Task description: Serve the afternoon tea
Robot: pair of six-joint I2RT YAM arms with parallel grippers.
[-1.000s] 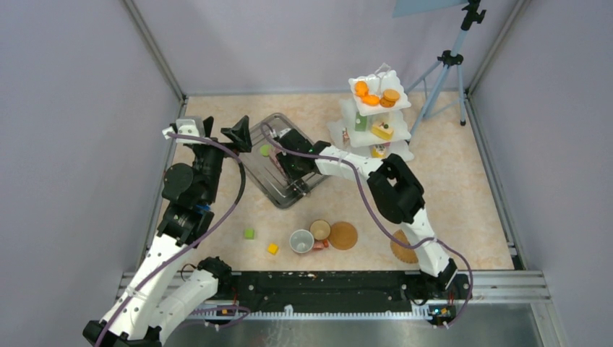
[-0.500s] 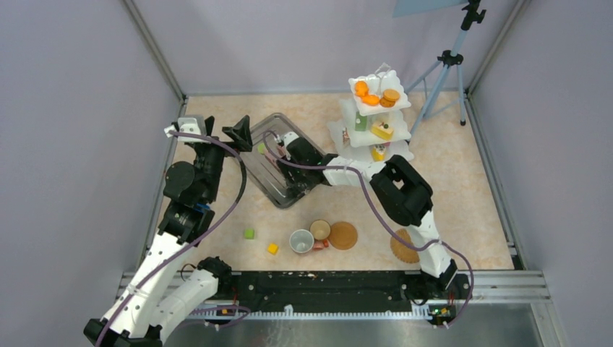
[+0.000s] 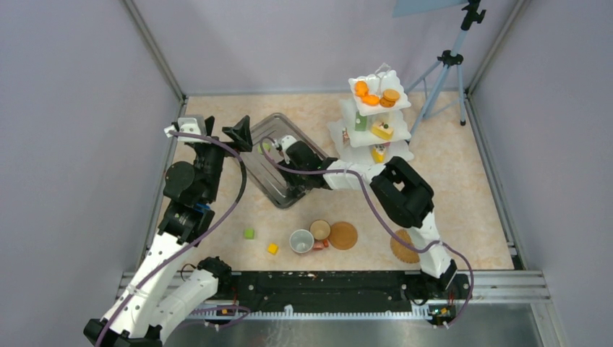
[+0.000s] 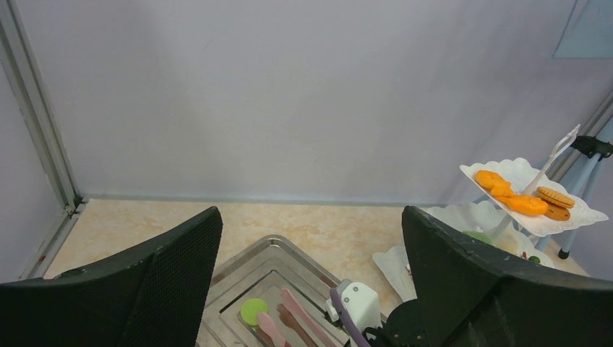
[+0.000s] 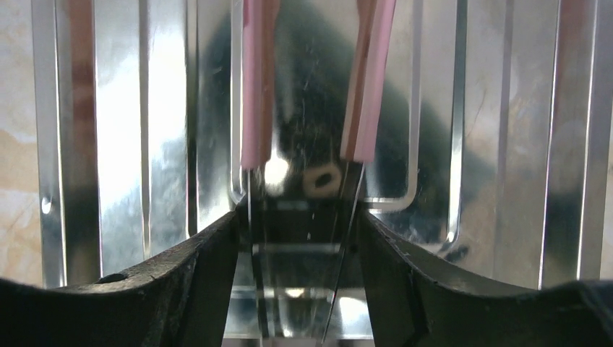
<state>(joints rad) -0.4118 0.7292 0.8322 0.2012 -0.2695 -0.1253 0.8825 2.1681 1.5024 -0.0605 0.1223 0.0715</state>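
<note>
Tongs (image 5: 256, 87) lie dead ahead of the right claw (image 5: 298, 220), long axis along its reach, in the tray (image 5: 116, 144). The jaws stand open astride their near end, gripping nothing.

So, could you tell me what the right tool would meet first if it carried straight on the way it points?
Most likely the pink tongs: their arms lie straight ahead of the right tool on the steel tray, the near end between its fingers. Whether they touch, I cannot tell.

The beige marbled tabletop (image 3: 463, 188) carries a grey steel tray (image 3: 285, 202) far left, a white 3-tier stand (image 3: 340, 134) far right, and nearer, 2 small cups (image 3: 301, 241), 2 brown woven round mats (image 3: 343, 236), a green cube (image 3: 249, 233) and a yellow cube (image 3: 272, 249).
</note>
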